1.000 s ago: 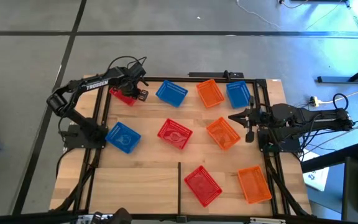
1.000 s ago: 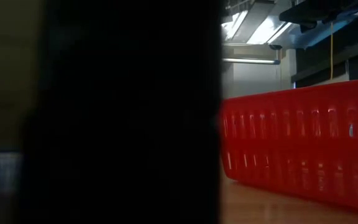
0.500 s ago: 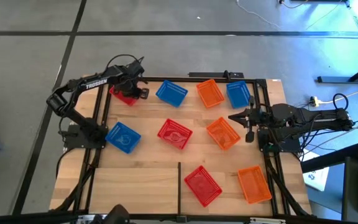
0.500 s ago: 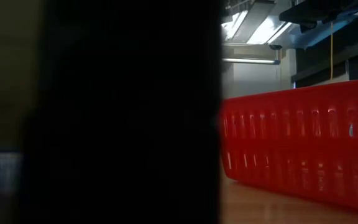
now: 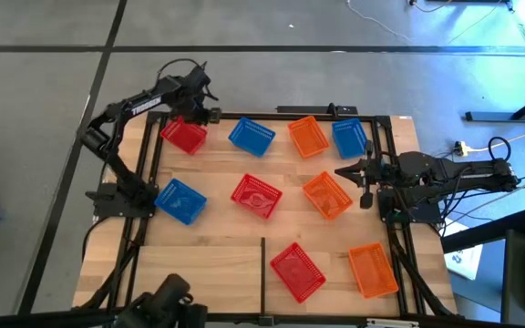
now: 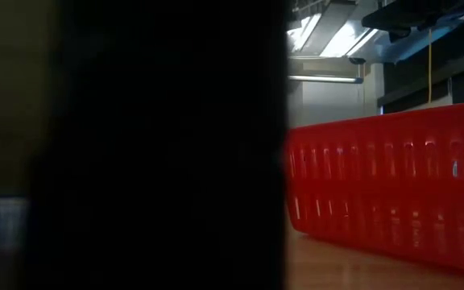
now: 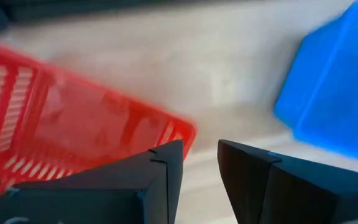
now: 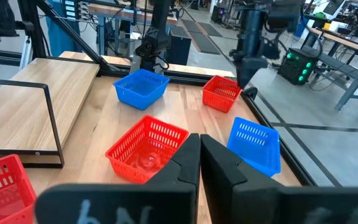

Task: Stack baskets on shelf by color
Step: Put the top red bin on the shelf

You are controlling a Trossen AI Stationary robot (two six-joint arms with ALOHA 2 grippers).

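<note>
Nearest, the shelf (image 5: 335, 273) carries one red and one orange basket; mid-worktop, the right hand (image 5: 340, 171) waits closed, empty; farthest, the left hand (image 5: 204, 107) has lifted off the corner red basket (image 5: 183, 135), fingers apart, gripping nothing; that basket remains unsorted.

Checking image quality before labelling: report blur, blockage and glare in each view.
High view: sharp, evenly lit, blue-white glare on the floor at upper right. Low view: a black mass blocks the left half; only a red basket shows, dimly lit. Left wrist view: red basket and blue basket smeared. Right wrist view: sharp.
</note>
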